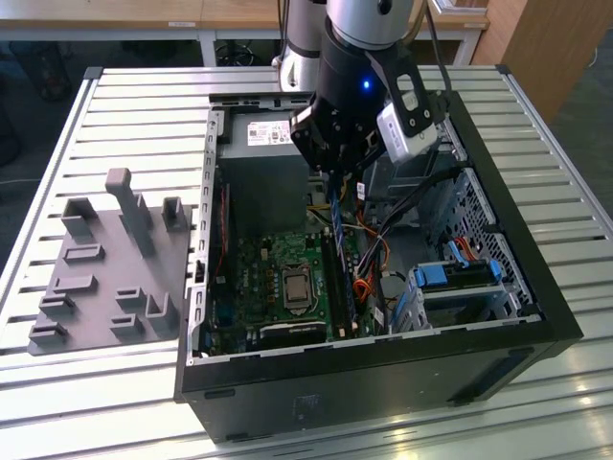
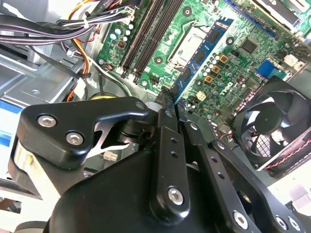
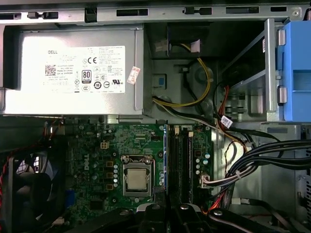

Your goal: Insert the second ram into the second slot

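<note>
End effector (image 2: pixel 169 99) holds second ram (image 2: pixel 201 53) inside computer case (image 1: pixel 383 388).

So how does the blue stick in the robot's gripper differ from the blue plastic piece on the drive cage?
The second ram is a thin flat circuit board with dark chips; the drive-bay clip is chunky plain plastic. The ram is deeper blue, the clip paler. The gripper holds the ram on edge over the motherboard; the clip sits on the drive cage. Both are blue, inside the case.
</note>
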You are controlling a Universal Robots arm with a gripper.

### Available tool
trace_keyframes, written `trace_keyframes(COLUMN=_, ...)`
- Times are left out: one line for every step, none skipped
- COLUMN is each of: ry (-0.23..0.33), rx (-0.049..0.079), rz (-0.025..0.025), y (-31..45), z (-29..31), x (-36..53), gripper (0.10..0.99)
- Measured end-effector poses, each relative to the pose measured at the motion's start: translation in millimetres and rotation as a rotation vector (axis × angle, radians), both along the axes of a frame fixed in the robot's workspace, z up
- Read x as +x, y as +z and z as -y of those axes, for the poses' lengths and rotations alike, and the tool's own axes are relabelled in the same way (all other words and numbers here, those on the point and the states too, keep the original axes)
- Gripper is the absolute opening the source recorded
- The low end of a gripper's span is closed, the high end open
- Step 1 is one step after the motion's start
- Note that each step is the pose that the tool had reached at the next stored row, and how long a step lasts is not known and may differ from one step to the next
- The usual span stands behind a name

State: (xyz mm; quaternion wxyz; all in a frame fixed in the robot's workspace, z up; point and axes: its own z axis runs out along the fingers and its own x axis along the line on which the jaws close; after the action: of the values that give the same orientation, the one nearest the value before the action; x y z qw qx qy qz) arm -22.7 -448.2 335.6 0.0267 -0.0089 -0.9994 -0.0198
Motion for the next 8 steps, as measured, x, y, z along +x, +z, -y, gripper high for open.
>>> trace_keyframes(ry=0.0, rx=0.0, rz=0.0, y=-0.2, z=0.0, x=0.0, gripper=0.137)
trace_keyframes(ry=0.0, rx=0.0, rz=0.0, y=-0.5, z=0.0, x=0.0, gripper=0.137)
trace_keyframes(ry=0.0, rx=0.0, rz=0.0, y=-0.7, z=0.0, x=0.0, gripper=0.137)
trace_keyframes(ry=0.0, rx=0.0, rz=0.0, y=-0.9, z=0.0, x=0.0, gripper=0.137)
trace_keyframes(ry=0.0, rx=0.0, rz=0.0, y=-1.0, z=0.0, x=0.0, gripper=0.137)
trace_keyframes(ry=0.0, rx=0.0, rz=0.0, y=-1.2, z=0.0, x=0.0, gripper=0.137)
trace_keyframes(ry=0.0, rx=0.0, rz=0.0, y=-1.5, z=0.0, x=0.0, gripper=0.137)
trace_keyframes(ry=0.0, rx=0.0, rz=0.0, y=-1.6, z=0.0, x=0.0, gripper=0.137)
